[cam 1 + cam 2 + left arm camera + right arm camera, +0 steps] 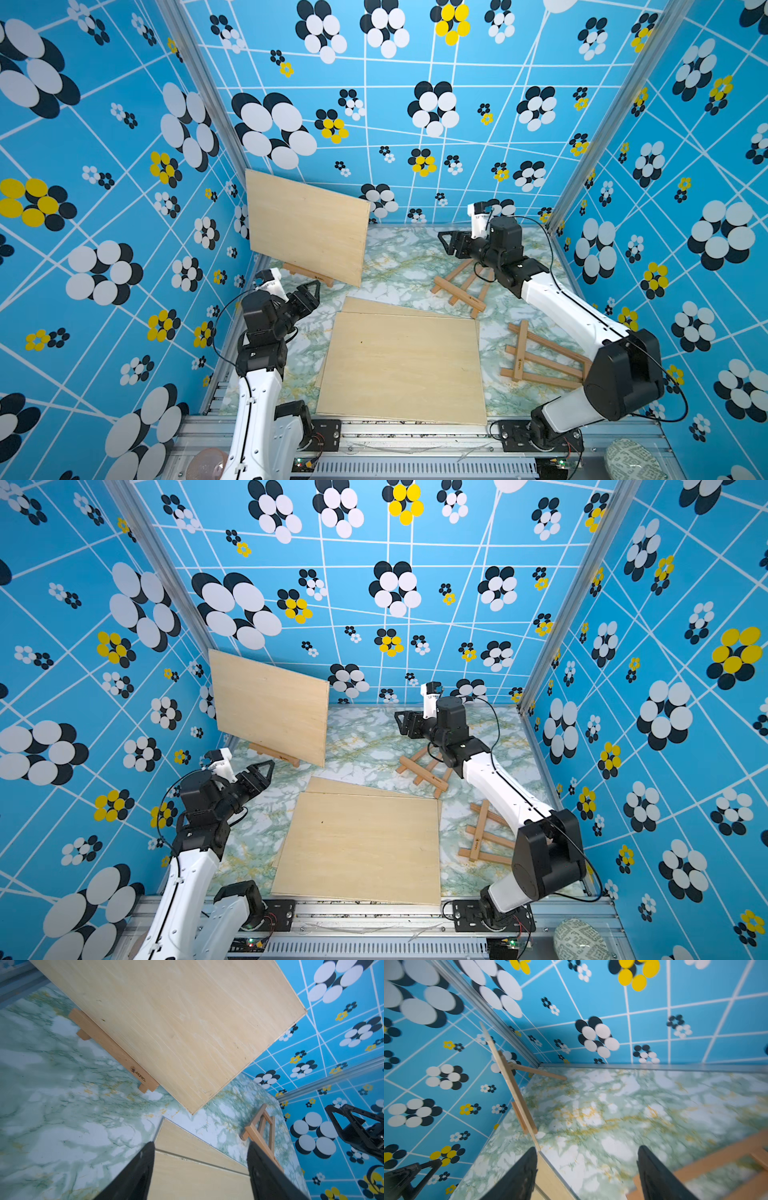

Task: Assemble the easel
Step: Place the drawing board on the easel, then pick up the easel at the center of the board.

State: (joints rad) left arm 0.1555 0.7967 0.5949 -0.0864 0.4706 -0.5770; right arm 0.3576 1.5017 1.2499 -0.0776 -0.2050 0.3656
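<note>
While the board stands in the far left corner of the marbled tabletop, it hides nearly all of the easel that carries it. In both top views we see only the pale wooden ledge and a stub of foot under the board's lower edge. The left wrist view brings that ledge close, with a small dark stamp on it that we cannot read for certain. The right wrist view is blurred. We make out the board edge-on and tilted back, with a thin rear leg slanting from behind it down to the tabletop.

A second easel lies partly under the right arm, so we cannot tell how it is folded. A third easel lies flat near the right wall, one end covered by that arm's black joint. Of the two flat boards stacked at the centre, the lower one shows only as a strip at the far edge.

The left gripper hangs above the tabletop just in front of the easel, its jaws spread with nothing between them. The right gripper hangs well apart from the board, above the far side of the tabletop. Its jaws are also spread wide, and nothing is pinched between them.
</note>
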